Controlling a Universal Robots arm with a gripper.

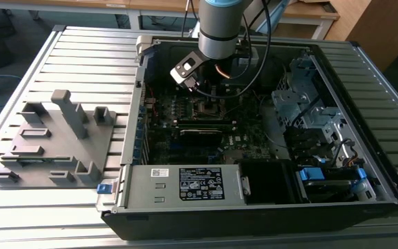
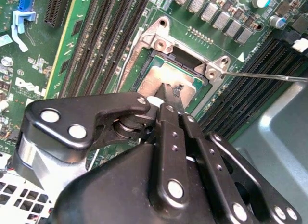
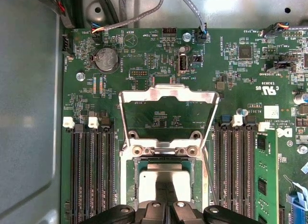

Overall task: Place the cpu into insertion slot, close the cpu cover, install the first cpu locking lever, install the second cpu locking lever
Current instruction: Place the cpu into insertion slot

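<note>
The cpu (image 3: 149, 183), a flat silver square, lies in the insertion slot (image 3: 166, 151) on the green motherboard, also seen in the second wrist view as the cpu (image 2: 156, 80) inside the metal-rimmed slot (image 2: 161, 41). The cpu cover (image 3: 168, 93) stands flipped up, open, behind the slot, with board showing through its cut-out. My gripper (image 3: 167, 207) hangs right over the chip's middle, its fingers together, and the tips of the gripper (image 2: 168, 96) rest at or just above the metal top. A thin wire locking lever (image 2: 269, 76) sticks out sideways from the socket corner. In the exterior view my gripper (image 1: 209, 96) reaches down into the open computer case.
Long black memory slots (image 3: 91, 171) flank the socket on both sides. A green card (image 3: 267, 176) stands beside one bank. The case wall (image 3: 29, 113) is close by. Cables (image 1: 254, 62) hang near the arm. A grey fixture (image 1: 54, 140) sits at the exterior view's left.
</note>
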